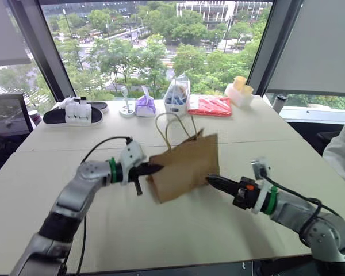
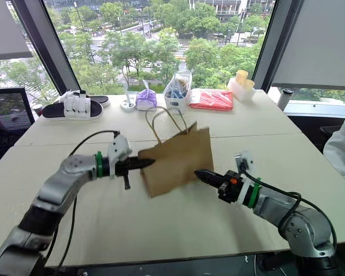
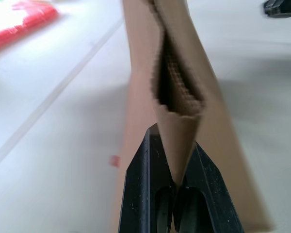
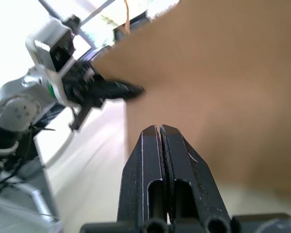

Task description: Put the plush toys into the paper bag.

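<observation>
A brown paper bag (image 1: 185,167) stands tilted near the middle of a pale table (image 1: 161,230), its twine handles (image 1: 173,122) looping upward. The left gripper (image 1: 156,168) pinches the bag's near top edge; in the left wrist view its two black fingers (image 3: 145,184) are closed on a fold of the paper, with the bag's mouth slightly parted just beyond them. The right gripper (image 1: 211,181) points at the bag's opposite side, its fingers pressed together and holding nothing, its tip right at the bag's lower corner; whether it touches cannot be told. Well beyond both grippers, along the window edge of the table, sit a purple pouch (image 1: 145,105), a clear plastic bag of blue items (image 1: 176,95), a red packet (image 1: 210,106) and black and white sandals (image 1: 77,111).
</observation>
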Motion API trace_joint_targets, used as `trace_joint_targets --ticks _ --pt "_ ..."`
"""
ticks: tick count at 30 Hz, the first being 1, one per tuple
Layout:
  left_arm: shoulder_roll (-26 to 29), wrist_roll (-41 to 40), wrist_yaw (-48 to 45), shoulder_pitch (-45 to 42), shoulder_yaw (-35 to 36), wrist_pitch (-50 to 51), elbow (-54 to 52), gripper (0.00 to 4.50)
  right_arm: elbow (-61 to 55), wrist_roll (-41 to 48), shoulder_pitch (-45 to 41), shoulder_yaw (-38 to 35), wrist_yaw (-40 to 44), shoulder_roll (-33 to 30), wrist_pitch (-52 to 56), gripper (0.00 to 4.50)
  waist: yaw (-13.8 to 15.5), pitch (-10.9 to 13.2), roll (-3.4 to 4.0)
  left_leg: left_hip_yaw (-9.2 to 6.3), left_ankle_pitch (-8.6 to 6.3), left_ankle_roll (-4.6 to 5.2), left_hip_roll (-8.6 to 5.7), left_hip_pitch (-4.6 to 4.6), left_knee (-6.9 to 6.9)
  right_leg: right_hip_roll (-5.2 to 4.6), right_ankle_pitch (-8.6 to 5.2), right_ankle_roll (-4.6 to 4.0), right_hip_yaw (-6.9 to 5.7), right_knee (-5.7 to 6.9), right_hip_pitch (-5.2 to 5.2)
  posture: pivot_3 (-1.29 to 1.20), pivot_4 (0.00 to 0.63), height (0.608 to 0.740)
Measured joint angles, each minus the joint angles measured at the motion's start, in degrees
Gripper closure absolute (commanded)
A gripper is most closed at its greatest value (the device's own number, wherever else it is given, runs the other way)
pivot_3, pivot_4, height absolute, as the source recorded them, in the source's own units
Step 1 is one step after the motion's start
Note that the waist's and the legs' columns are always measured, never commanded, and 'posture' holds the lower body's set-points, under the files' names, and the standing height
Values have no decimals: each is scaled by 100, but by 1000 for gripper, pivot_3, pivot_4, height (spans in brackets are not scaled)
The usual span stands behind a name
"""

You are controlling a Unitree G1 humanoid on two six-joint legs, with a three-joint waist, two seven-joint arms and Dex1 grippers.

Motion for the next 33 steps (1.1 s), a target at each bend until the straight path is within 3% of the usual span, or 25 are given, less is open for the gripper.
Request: trace_joint_targets --ticks 9,21,25,32,33 --pt "-487 122 -1440 -1764 -20 -1330 2280 4474 63 -1 144 -141 42 -27 10 4500 -10 1 -1 3 0 0 0 -15 0 -1 1 2 0 5 -17 0 150 740" --pt "-1216 769 -2258 -2270 -247 -2794 4378 4474 -310 241 859 -790 -77 -167 61 4500 -1 4 -8 0 -3 6 -1 -22 11 1 1 4 -2 6 -17 0 150 740" --pt "-1255 953 -2328 -2279 -249 -2943 4656 3303 -469 353 1056 -934 -123 -201 61 4500 -16 6 -11 1 -3 7 0 -21 13 4 1 4 -2 9 -17 0 150 740" --pt "-1170 1084 -2245 -2275 -223 -3012 4668 45 -530 350 1048 -910 -172 -220 60 4500 -9 7 -12 0 -3 8 1 -21 18 5 1 5 -2 11 -16 0 150 740" --pt "-1116 1110 -2238 -2261 -225 -2999 4608 45 -527 346 1028 -900 -170 -220 59 4500 -9 7 -12 0 -3 8 1 -21 18 5 1 5 -2 11 -16 0 150 740"
